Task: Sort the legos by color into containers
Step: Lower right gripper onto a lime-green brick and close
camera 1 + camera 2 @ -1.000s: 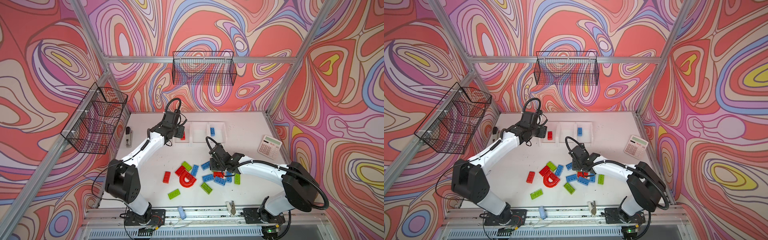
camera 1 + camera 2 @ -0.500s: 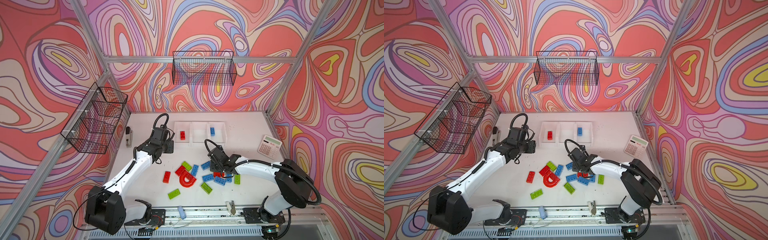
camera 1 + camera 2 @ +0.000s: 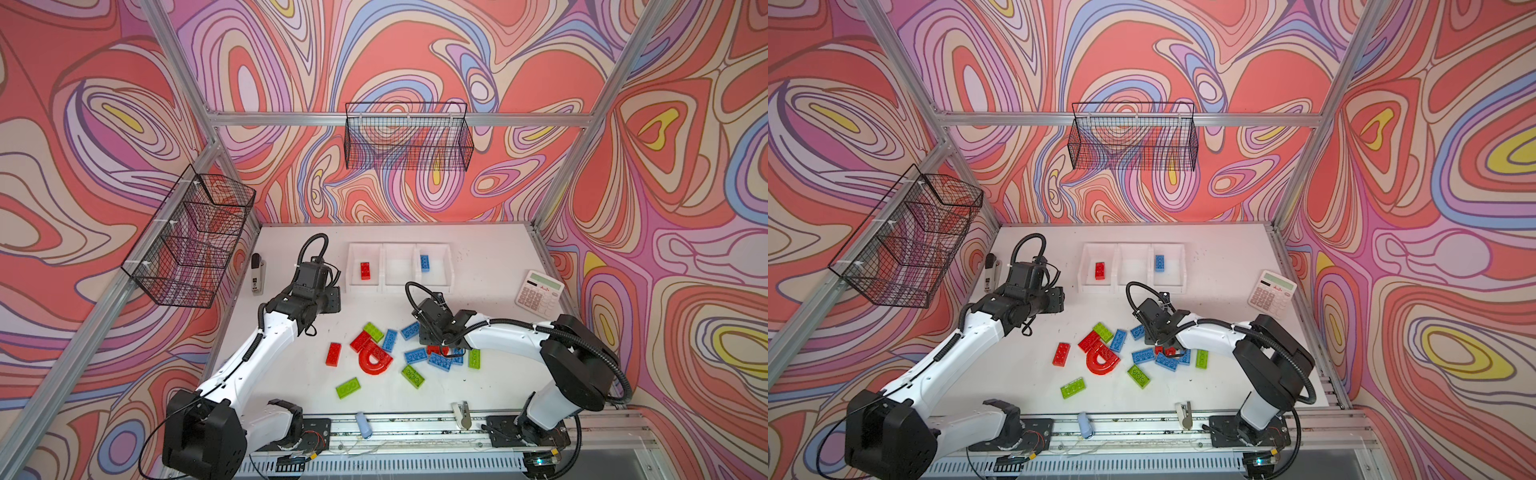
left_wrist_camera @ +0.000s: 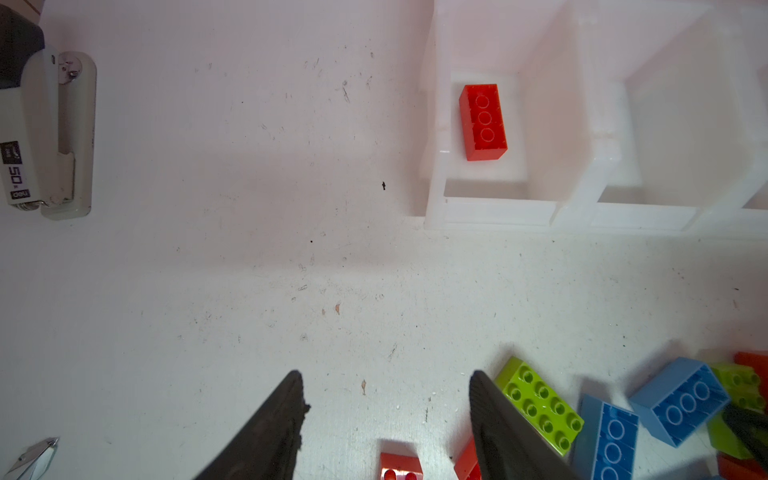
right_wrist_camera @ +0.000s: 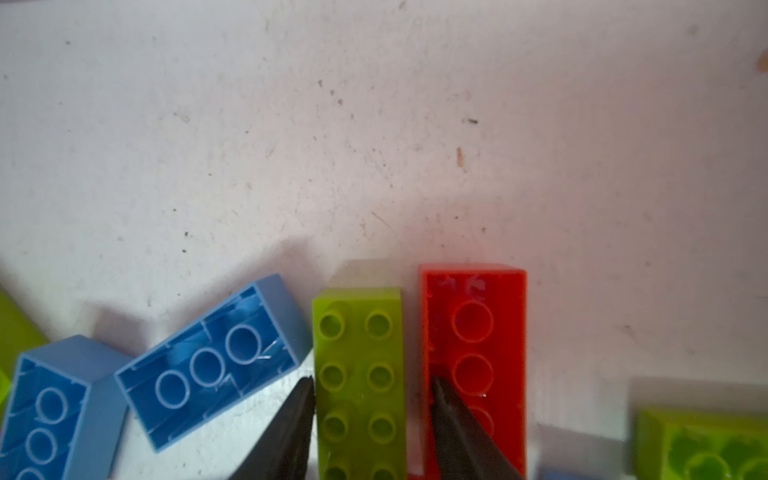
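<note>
Three containers, two baskets, one calculator

In a top view, the white containers hold one red brick and one blue brick. Loose legos lie in front of them, and a calculator is at their right.

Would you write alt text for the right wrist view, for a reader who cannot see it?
Two dark fingers of the right gripper straddle a lime green brick lying studs up on the white table. A red brick lies alongside it, hollow side up, and a blue brick lies angled on its other side, also hollow side up.
</note>
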Tool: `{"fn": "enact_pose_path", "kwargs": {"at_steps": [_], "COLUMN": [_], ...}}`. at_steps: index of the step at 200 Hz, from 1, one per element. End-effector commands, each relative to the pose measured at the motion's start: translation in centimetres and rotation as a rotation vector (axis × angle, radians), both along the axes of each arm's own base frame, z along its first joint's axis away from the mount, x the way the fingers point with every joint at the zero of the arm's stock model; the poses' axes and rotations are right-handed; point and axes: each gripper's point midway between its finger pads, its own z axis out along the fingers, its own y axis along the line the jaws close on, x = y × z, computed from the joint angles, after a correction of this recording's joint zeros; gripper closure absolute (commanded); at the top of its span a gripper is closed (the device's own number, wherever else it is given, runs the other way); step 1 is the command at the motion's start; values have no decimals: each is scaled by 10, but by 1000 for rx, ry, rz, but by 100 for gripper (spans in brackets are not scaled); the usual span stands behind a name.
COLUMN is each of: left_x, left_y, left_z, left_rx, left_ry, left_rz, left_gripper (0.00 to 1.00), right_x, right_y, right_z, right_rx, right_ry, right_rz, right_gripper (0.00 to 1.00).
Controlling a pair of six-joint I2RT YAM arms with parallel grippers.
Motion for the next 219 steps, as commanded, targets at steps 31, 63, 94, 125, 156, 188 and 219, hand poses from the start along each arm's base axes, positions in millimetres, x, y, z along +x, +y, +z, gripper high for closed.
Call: {"fn": "enact_pose_path", "kwargs": {"at_steps": [31, 63, 94, 125, 156, 188, 219], "left_x": [-6, -7, -8, -9, -10, -10, -13], "left_y": [1, 0, 1, 1, 2, 1, 0], "left_z": [-8, -12, -12, -13, -15, -18, -23], "left_rx": [-18, -26, -23, -22, -20, -22, -39], "left_ry": [27, 36, 35, 38, 44, 53, 69], "left_rz": [11, 12, 13, 13, 14, 17, 24], "left_gripper": [35, 35, 35, 35, 35, 35, 35], "right_x": [11, 1, -8, -14, -14, -16, -17], "right_y": [-17, -5, 14, 17, 6, 6, 6], "right_z": [62, 53, 41, 18, 11, 1, -10], "right_rx": [-58, 17, 45, 19, -27, -37, -35], "right_ry": [-124, -88, -54, 1, 5, 20, 30], "right_rz": [-20, 15, 58, 56, 18, 24, 14], "right_gripper": [47, 48, 46, 46, 44, 43, 44]}}
